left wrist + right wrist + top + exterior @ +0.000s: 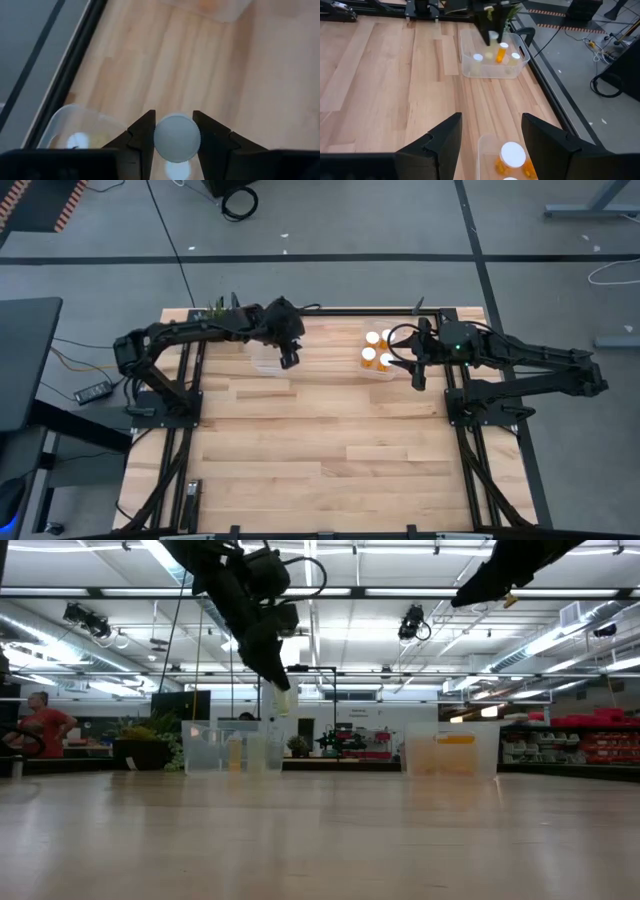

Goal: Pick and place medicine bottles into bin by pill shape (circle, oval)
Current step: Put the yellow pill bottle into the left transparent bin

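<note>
The wooden worktop [320, 450] carries two clear bins at its far side. The left bin [490, 67] sits just under the left hand [289, 360], and the right bin [380, 368] lies directly below the right hand [490, 142].

The left hand hangs above the right edge of its bin, its two fingers [142, 137] closed against the round white cap of a medicine bottle [177, 138], which it holds clear of the worktop (in the low view the bottle hangs pale beneath the fingertips). Below that hand, inside the left bin, stand more bottles [503, 50] with white caps.

The right hand hovers over its own bin with fingers spread apart and nothing between them. Under it, capped amber bottles [372, 348] stand together in the right bin; one white cap [512, 154] shows just ahead of the fingers.
</note>
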Robot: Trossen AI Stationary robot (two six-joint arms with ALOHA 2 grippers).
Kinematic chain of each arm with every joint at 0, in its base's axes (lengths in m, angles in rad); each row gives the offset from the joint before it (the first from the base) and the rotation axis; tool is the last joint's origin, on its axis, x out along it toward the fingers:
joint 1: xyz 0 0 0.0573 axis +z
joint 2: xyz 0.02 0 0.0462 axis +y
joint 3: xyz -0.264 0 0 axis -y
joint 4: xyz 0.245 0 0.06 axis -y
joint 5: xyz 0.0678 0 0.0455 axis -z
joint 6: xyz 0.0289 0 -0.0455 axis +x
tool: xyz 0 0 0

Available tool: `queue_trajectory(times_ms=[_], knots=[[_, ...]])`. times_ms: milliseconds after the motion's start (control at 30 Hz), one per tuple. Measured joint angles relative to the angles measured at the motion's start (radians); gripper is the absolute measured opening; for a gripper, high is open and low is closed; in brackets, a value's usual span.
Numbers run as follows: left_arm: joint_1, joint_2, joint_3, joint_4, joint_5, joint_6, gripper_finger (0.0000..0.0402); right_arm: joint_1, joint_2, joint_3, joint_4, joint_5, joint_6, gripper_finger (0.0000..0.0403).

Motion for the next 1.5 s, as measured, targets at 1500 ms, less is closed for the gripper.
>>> queue_trajectory(times_ms=[1500], knots=[[0.134, 0.251, -0.001, 0.012, -0.112, -0.115, 0.0177, 0.000, 0.010, -0.001, 0.008, 0.000, 0.000, 0.0213]])
